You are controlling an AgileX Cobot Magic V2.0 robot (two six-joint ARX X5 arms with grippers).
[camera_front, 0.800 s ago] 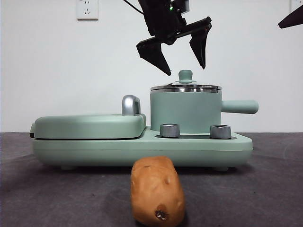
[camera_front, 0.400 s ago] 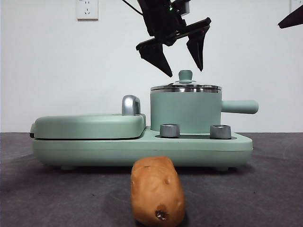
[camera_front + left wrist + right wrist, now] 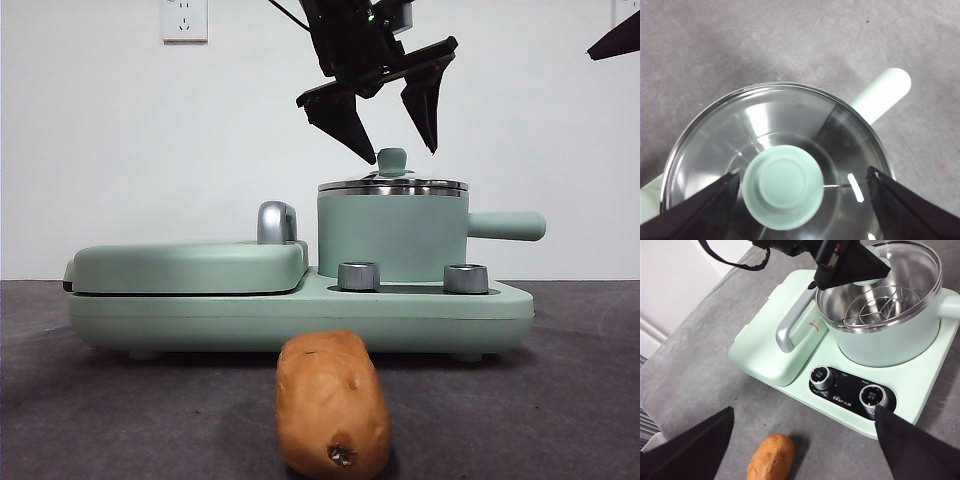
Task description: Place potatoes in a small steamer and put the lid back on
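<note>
The orange-brown potato (image 3: 332, 405) lies on the dark table in front of the appliance; it also shows in the right wrist view (image 3: 771, 462). The mint-green small steamer (image 3: 392, 235) stands on the base with the glass lid (image 3: 392, 186) on it. My left gripper (image 3: 401, 155) hangs open just above the lid, its jaws on either side of the green knob (image 3: 782, 185) without touching it. The lid (image 3: 790, 115) fills the left wrist view. My right gripper (image 3: 804, 410) is open and empty, high above the table's front, a black tip (image 3: 615, 40) in the front view.
The flat green lidded griddle (image 3: 190, 265) with a steel handle (image 3: 276, 222) sits left of the steamer on the same base. Two steel dials (image 3: 358, 276) (image 3: 465, 278) face front. The steamer's side handle (image 3: 505, 225) sticks out to the right.
My left gripper has shifted a little to the right and now straddles the lid's knob. The potato, lid and right arm have not moved.
</note>
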